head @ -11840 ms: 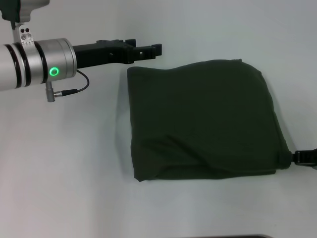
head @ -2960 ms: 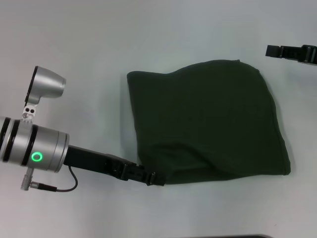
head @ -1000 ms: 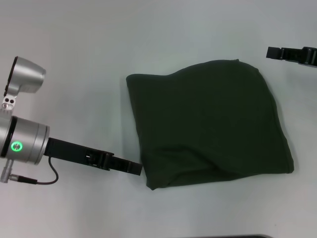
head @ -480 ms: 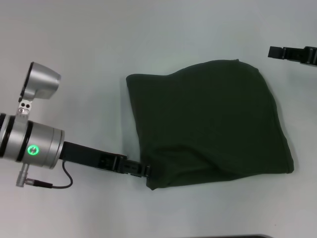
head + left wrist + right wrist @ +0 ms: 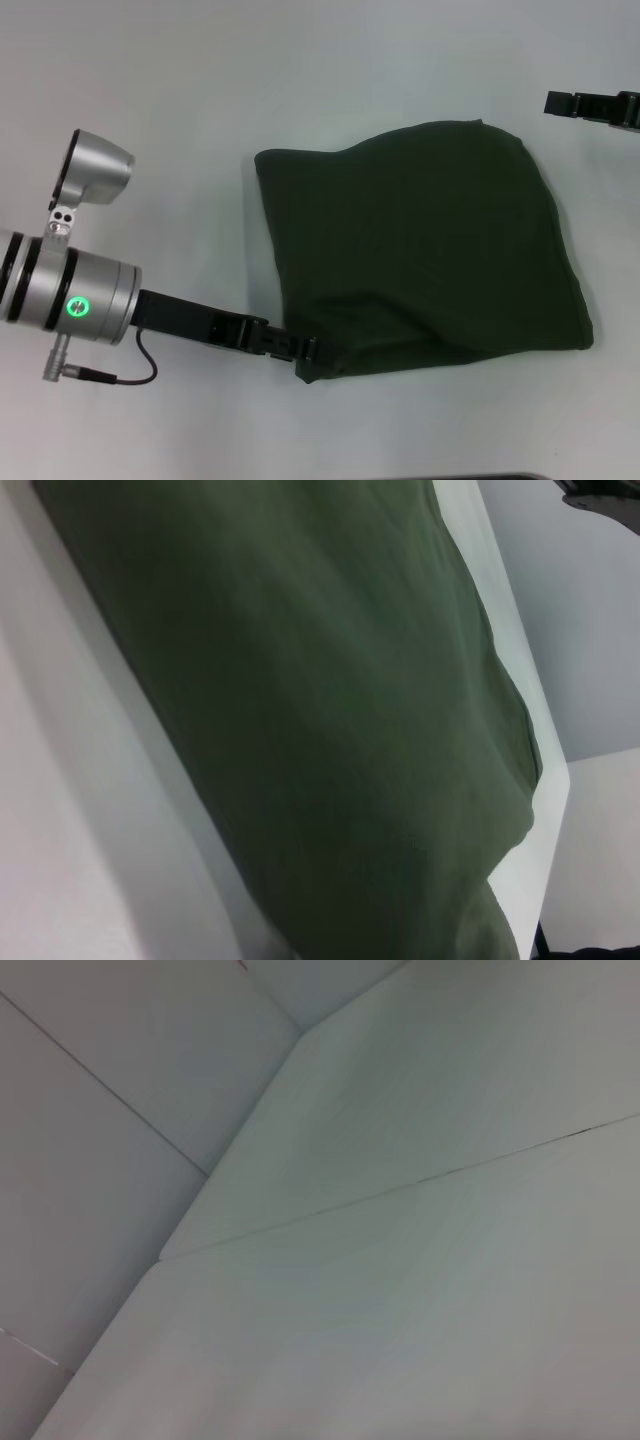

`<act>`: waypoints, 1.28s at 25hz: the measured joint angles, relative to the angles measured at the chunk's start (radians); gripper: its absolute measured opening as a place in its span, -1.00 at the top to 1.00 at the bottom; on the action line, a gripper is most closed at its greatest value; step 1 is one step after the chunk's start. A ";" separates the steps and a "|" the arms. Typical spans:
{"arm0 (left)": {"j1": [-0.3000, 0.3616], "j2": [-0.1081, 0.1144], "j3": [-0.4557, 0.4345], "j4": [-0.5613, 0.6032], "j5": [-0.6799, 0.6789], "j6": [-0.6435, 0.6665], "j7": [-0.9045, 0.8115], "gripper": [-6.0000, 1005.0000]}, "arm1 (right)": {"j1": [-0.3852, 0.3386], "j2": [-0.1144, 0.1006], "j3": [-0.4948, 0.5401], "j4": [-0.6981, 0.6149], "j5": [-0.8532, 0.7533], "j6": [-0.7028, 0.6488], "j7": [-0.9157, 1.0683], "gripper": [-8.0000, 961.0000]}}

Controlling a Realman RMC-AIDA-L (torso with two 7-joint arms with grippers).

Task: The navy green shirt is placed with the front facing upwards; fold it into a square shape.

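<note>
Navy green shirt (image 5: 420, 250): soft matt cloth (creased). Table (image 5: 300, 70): smooth, matt. Left arm (image 5: 70, 295): brushed metal, satin sheen.

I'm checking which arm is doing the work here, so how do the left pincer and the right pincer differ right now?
Position: the left pincer is at the near left corner of the navy green shirt, its tip meeting the fabric edge; the right pincer sits far right, clear of the shirt.
Visibility: the left arm shows its silver wrist with a green light; only the right pincer's black tip shows.
Both are black.
</note>
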 joint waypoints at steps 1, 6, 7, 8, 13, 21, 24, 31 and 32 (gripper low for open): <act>0.000 -0.001 0.001 0.000 0.000 0.000 0.000 -0.87 | 0.000 0.000 0.001 0.000 0.000 0.000 0.000 0.35; -0.002 -0.006 0.001 0.000 -0.001 0.000 0.000 -0.86 | 0.000 0.000 0.002 0.000 0.000 -0.001 0.000 0.35; -0.002 -0.008 0.001 0.000 -0.001 0.000 0.000 -0.86 | 0.000 0.000 0.002 0.000 0.000 -0.001 0.000 0.35; -0.003 -0.008 0.002 0.000 -0.001 0.000 0.000 -0.86 | 0.000 0.000 0.002 0.000 0.000 -0.001 0.000 0.35; -0.005 -0.013 0.005 -0.003 -0.002 0.001 -0.004 -0.86 | 0.000 0.000 0.002 0.000 0.000 -0.001 0.001 0.35; -0.020 -0.017 0.035 -0.009 -0.001 -0.007 -0.010 -0.70 | 0.000 0.000 0.012 0.000 0.000 -0.008 0.002 0.35; -0.021 -0.016 0.043 -0.006 0.001 -0.019 -0.014 -0.49 | 0.000 0.000 0.014 0.000 0.000 -0.009 0.002 0.35; -0.021 -0.018 0.044 0.000 0.007 -0.029 -0.014 0.03 | -0.001 0.001 0.013 0.000 0.000 -0.011 0.001 0.35; -0.021 -0.018 0.046 0.000 0.008 -0.030 -0.014 0.10 | -0.002 0.001 0.013 0.000 0.000 -0.011 0.001 0.35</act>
